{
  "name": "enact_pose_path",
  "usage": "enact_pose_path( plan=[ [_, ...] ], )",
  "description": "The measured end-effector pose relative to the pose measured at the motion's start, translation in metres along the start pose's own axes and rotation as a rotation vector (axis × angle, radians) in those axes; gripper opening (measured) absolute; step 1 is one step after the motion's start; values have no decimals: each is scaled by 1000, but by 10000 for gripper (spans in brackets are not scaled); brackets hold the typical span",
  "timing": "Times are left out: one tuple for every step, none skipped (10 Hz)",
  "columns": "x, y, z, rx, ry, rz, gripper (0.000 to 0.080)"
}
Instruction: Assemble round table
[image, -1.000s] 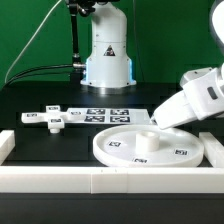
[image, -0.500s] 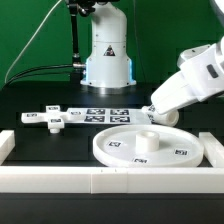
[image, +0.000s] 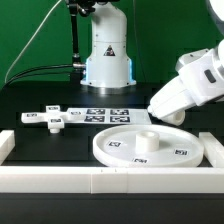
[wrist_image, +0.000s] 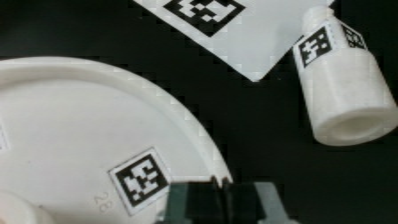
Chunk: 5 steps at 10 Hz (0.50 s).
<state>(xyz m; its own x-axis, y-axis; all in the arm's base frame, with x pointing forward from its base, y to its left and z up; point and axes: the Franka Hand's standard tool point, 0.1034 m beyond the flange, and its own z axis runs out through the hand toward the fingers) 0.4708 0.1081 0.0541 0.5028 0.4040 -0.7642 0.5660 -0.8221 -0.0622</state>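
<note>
In the exterior view you had a black table (image: 30, 138) before a green backdrop (image: 25, 30), with the arm's white base (image: 105, 55) at the back. A white rail (image: 100, 182) ran along the near edge, with a short return at each end. The disc (image: 150, 150) lay flat just behind that rail, towards the exterior view's right, with a small hub (image: 148, 136) raised at its middle. The cross piece (image: 50, 119) lay well apart on the exterior view's left. The marker board (image: 105, 113) sat between them, farther back. Your gripper (image: 154, 106) hung low beside the disc's far edge, slanting in from the right. Bare table lay open around the cross piece and along the left side.

The wrist view gave you what the other hid. The leg (wrist_image: 342, 85) lay on its side on the table, one end at the marker board's corner. A strip of bare table separated it from the disc's rim. The fingers (wrist_image: 210, 200) were pressed close together with nothing between them, above that rim.
</note>
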Motion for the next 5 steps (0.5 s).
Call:
enact_pose_path(
  plan=[
    [-8,-10,12,-6,-14,66,5],
    [-11,-12,17,-4,-26,59,154],
    [-9,-10,15,-4,-20,50,385],
    [-9,-10,15,-4,-20,50,385],
    [-9,-11,15,-4,-20,49,385]
  ],
)
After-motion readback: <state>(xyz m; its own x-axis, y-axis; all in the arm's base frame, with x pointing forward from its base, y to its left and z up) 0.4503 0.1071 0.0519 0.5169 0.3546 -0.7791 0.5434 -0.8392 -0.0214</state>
